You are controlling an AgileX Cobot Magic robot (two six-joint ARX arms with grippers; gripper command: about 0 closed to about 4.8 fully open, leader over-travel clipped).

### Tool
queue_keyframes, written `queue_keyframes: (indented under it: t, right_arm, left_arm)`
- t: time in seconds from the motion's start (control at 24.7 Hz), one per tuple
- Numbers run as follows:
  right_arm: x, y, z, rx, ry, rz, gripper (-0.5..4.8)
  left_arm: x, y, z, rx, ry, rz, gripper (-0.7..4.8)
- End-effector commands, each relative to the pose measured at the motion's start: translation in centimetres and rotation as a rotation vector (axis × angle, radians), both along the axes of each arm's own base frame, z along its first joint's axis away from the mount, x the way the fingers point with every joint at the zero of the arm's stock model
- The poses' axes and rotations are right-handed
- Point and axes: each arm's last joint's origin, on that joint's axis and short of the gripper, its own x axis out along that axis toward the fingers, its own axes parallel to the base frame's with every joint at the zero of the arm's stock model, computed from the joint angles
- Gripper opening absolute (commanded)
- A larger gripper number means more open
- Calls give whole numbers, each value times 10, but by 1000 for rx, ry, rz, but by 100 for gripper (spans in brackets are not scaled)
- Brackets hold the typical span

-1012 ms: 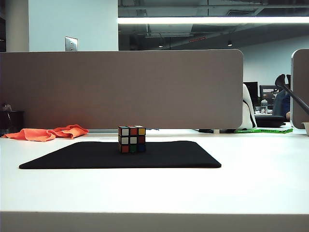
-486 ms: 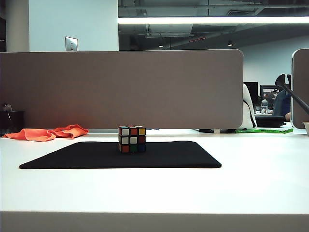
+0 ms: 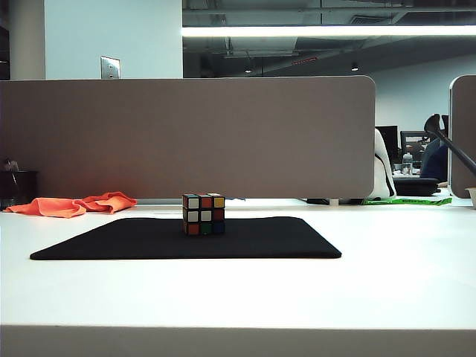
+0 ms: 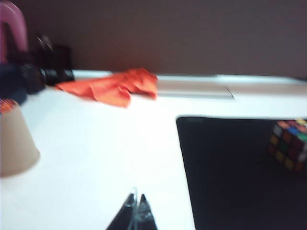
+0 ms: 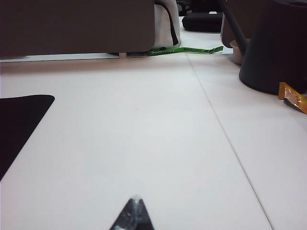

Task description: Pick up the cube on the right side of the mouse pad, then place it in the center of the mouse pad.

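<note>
Black mouse pad (image 3: 245, 242) carries the cube (image 3: 204, 214) at centre; I judge placement done, left gripper (image 4: 135, 207) and right gripper (image 5: 134, 211) both pinched closed, held above the desk.

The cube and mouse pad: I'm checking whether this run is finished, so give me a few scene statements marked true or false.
1. The cube sits on the mouse pad. True.
2. The right end effector grips the cube. False: it is shut, empty, over bare table.
3. An orange cloth lies behind the pad's left end. True.
4. The left end effector is wide open. False: its tips meet.
5. The cloth covers the cube. False: they lie apart.
</note>
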Motion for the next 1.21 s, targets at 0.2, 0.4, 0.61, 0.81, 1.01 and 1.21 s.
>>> queue_keyframes:
  t: [0.2,0.4,0.61,0.81,1.01,1.21]
  right_arm:
    - [0,0,3,-1,-37,1,-5]
    - [0,1,7,2,-77,16,-5]
    - [0,2,8,4,-82,68,-5]
    - [0,4,8,4,-82,151,-5]
    - [0,4,9,4,-96,131,-5]
    - [0,4,10,4,-107,131,-5]
  left_arm:
    - [-1,0,7,20,-66,9,-6]
    - [-1,0,7,20,-66,9,-6]
    - [-1,0,7,19,-66,8,-5]
    - [-1,0,7,19,-67,6,-6]
    - [-1,0,7,19,-65,7,-5]
    - [0,0,6,20,-58,7,-5]
